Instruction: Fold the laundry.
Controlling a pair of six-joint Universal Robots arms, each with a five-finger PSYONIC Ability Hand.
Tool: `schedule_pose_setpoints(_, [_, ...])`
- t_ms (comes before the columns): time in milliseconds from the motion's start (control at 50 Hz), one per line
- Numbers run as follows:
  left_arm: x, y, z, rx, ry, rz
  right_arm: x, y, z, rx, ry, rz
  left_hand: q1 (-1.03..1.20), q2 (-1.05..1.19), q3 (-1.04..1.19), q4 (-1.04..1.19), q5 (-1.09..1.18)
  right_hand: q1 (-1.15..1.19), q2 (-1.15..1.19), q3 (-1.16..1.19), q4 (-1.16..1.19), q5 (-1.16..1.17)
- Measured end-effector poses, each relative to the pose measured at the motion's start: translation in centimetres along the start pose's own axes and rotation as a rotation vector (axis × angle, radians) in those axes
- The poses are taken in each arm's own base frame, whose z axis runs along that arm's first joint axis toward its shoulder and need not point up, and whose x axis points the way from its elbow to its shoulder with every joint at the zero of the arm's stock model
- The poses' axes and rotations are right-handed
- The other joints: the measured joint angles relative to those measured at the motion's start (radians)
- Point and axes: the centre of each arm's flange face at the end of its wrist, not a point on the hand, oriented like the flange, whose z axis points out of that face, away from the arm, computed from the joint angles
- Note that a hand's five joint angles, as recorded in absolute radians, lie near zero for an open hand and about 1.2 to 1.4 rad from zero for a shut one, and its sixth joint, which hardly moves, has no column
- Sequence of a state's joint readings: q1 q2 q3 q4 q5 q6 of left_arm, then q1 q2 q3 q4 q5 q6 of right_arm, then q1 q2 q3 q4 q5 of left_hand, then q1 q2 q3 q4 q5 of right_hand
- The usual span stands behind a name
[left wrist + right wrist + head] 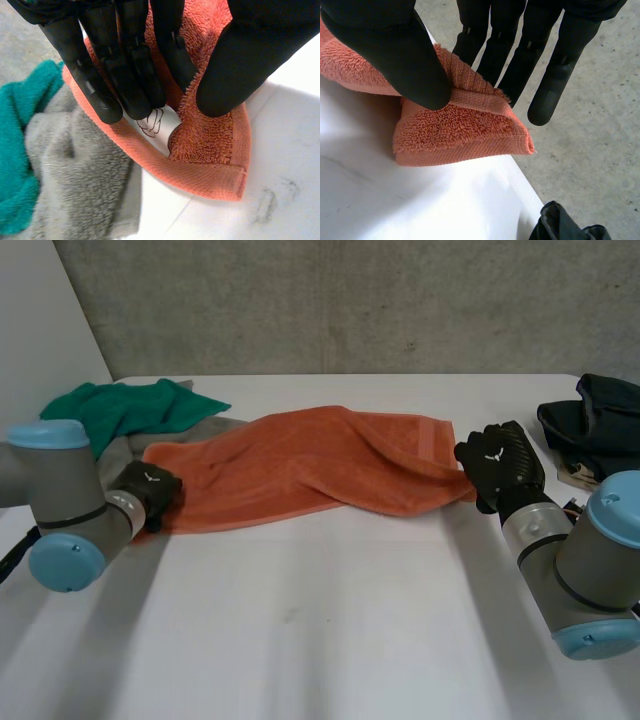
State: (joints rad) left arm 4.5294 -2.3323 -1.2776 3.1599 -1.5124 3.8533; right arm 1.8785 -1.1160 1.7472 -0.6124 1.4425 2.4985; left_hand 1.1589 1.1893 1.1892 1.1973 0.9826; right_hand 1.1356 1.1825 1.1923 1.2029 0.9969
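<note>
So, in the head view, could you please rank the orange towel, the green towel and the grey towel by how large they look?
Largest: orange towel.
Next: green towel.
Smallest: grey towel, though it is largely covered, so its true size is unsure.

Grey joints [62, 488], light-blue caps [45, 434]; black left hand [152, 492], right hand [503, 468], white logos [493, 455].

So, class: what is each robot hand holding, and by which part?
Both hold the orange towel: the left hand pinches a corner at one end, the right hand a corner at the opposite end.
</note>
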Motion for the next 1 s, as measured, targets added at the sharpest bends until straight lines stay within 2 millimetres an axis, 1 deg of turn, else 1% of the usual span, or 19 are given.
schedule_pose_setpoints(120, [-1.7, -2.0, -2.5, 0.041, -0.039, -0.013, 1.1, -1.3, -0.3, 0.013, 0.015, -0.01, 0.0, 0.002, 0.0, 0.0, 0.001, 0.0, 0.0, 0.0, 0.0, 0.0])
schedule_pose_setpoints(180, [-3.1, -3.7, -4.7, 0.079, -0.065, -0.032, 2.3, -2.5, -0.7, 0.018, 0.026, -0.016, 0.0, 0.003, 0.0, 0.0, 0.0, 0.0, 0.0, 0.0, 0.0, 0.0])
schedule_pose_setpoints(260, [-5.4, -6.5, -8.6, 0.143, -0.107, -0.064, 5.4, -5.3, -1.3, 0.036, 0.066, -0.021, 0.0, 0.005, 0.0, 0.001, 0.0, 0.0, 0.0, 0.0, 0.0, 0.0])
schedule_pose_setpoints(320, [-7.9, -9.2, -12.6, 0.213, -0.158, -0.095, 9.1, -8.4, -2.0, 0.067, 0.122, -0.017, 0.0, 0.006, 0.0, 0.001, 0.0, 0.0, 0.0, 0.0, 0.0, 0.0])
schedule_pose_setpoints(360, [-9.1, -10.4, -14.6, 0.251, -0.185, -0.11, 10.8, -9.8, -2.5, 0.08, 0.148, -0.013, 0.0, 0.006, 0.0, 0.001, 0.001, 0.0, 0.0, 0.0, 0.0, 0.0])
schedule_pose_setpoints(400, [-10.6, -11.9, -16.9, 0.302, -0.219, -0.128, 13.2, -11.6, -3.1, 0.094, 0.178, -0.007, 0.0, 0.006, 0.0, 0.001, 0.0, 0.0, 0.0, 0.0, 0.0, 0.0])
schedule_pose_setpoints(440, [-11.5, -12.7, -18.4, 0.335, -0.237, -0.14, 14.5, -12.5, -3.4, 0.094, 0.188, -0.003, 0.0, 0.006, 0.001, 0.001, 0.0, 0.0, 0.0, 0.0, 0.0, 0.003])
schedule_pose_setpoints(460, [-12.3, -13.6, -19.7, 0.364, -0.251, -0.153, 15.7, -13.2, -3.7, 0.088, 0.191, 0.0, 0.0, 0.006, 0.001, 0.001, 0.0, 0.0, 0.0, 0.0, 0.0, 0.007])
schedule_pose_setpoints(520, [-13.3, -14.3, -20.9, 0.379, -0.253, -0.176, 17.3, -13.6, -3.9, 0.055, 0.169, 0.009, 0.0, 0.006, 0.001, 0.001, 0.0, 0.0, 0.0, 0.0, 0.0, 0.007])
schedule_pose_setpoints(560, [-13.5, -14.3, -20.8, 0.365, -0.241, -0.19, 17.7, -13.3, -3.8, 0.03, 0.146, 0.017, 0.0, 0.006, 0.001, 0.001, 0.0, 0.0, 0.0, 0.0, 0.0, 0.007])
schedule_pose_setpoints(600, [-13.4, -14.0, -20.0, 0.331, -0.217, -0.204, 17.7, -12.7, -3.4, -0.005, 0.108, 0.028, 0.0, 0.006, 0.001, 0.001, 0.0, 0.0, 0.0, 0.0, 0.0, 0.007])
schedule_pose_setpoints(660, [-12.8, -13.2, -17.9, 0.27, -0.169, -0.218, 16.9, -11.6, -2.4, -0.048, 0.048, 0.032, 0.0, 0.006, 0.001, 0.001, 0.0, 0.0, 0.0, 0.0, 0.0, 0.007])
schedule_pose_setpoints(720, [-11.7, -12.3, -14.7, 0.211, -0.122, -0.221, 15.6, -10.3, -1.0, -0.078, 0.004, 0.015, 0.0, 0.006, 0.001, 0.001, 0.0, 0.0, 0.0, 0.0, 0.0, 0.007])
schedule_pose_setpoints(760, [-11.0, -11.9, -11.8, 0.182, -0.111, -0.22, 14.6, -9.4, 0.4, -0.09, -0.006, -0.009, 0.0, 0.007, 0.001, 0.001, 0.0, 0.0, 0.0, 0.0, 0.0, 0.007])
schedule_pose_setpoints(820, [-11.1, -12.0, -8.7, 0.197, -0.147, -0.222, 13.8, -8.8, 2.5, -0.077, 0.034, -0.039, 0.0, 0.008, 0.001, 0.001, 0.0, 0.0, 0.0, 0.0, 0.0, 0.007])
schedule_pose_setpoints(860, [-11.8, -12.7, -7.3, 0.245, -0.191, -0.231, 13.8, -9.0, 3.9, -0.047, 0.091, -0.051, 0.0, 0.009, 0.002, 0.001, 0.0, 0.0, 0.0, 0.0, 0.0, 0.007])
schedule_pose_setpoints(900, [-13.5, -14.4, -6.2, 0.366, -0.275, -0.258, 14.6, -10.1, 5.6, 0.03, 0.201, -0.051, 0.0, 0.009, 0.004, 0.001, 0.0, 0.0, 0.0, 0.0, 0.0, 0.007])
schedule_pose_setpoints(940, [-15.3, -16.1, -6.1, 0.489, -0.345, -0.292, 15.6, -11.3, 6.6, 0.113, 0.299, -0.031, 0.0, 0.009, 0.004, 0.001, 0.0, 0.0, 0.0, 0.0, 0.0, 0.007])
schedule_pose_setpoints(1000, [-18.6, -19.5, -7.3, 0.746, -0.461, -0.363, 17.9, -14.0, 7.6, 0.299, 0.466, 0.049, 0.0, 0.009, 0.004, 0.001, 0.0, 0.0, 0.0, 0.0, 0.0, 0.007])
